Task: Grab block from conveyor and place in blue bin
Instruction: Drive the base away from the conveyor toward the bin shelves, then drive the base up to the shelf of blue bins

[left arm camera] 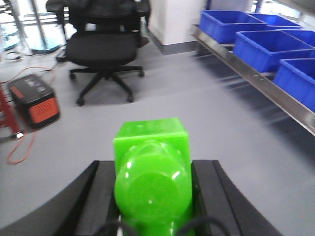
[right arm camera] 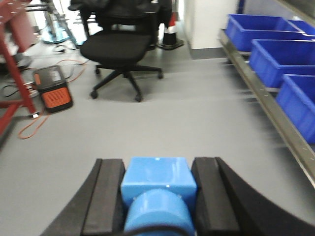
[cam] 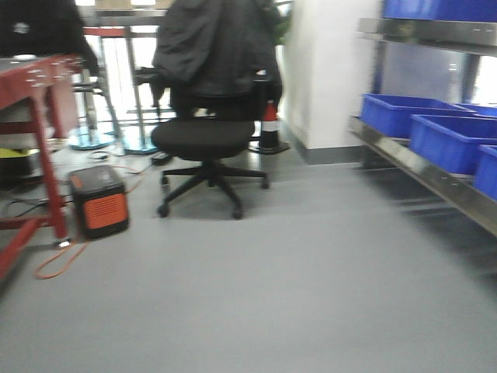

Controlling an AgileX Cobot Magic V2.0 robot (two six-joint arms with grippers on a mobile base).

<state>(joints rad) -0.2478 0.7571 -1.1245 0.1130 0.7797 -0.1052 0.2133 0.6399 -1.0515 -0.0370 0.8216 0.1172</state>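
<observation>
My left gripper (left arm camera: 153, 164) is shut on a bright green block (left arm camera: 151, 142), which sits squeezed between the two black fingers above the grey floor. In the right wrist view, a light blue block (right arm camera: 157, 179) is clamped the same way in my right gripper (right arm camera: 157, 164). Blue bins (cam: 404, 113) stand in a row on a steel shelf along the right wall, also seen as blue bins (left arm camera: 268, 46) and blue bins (right arm camera: 275, 56) from the wrists. The conveyor's red frame (cam: 35, 85) is at the far left; its belt hardly shows. Neither arm appears in the front view.
A black office chair (cam: 206, 140) draped with a dark jacket stands ahead at centre. An orange and black power box (cam: 99, 202) with an orange cable (cam: 58, 260) lies beside the red frame. A traffic cone (cam: 269, 124) stands by the white pillar (cam: 326, 70).
</observation>
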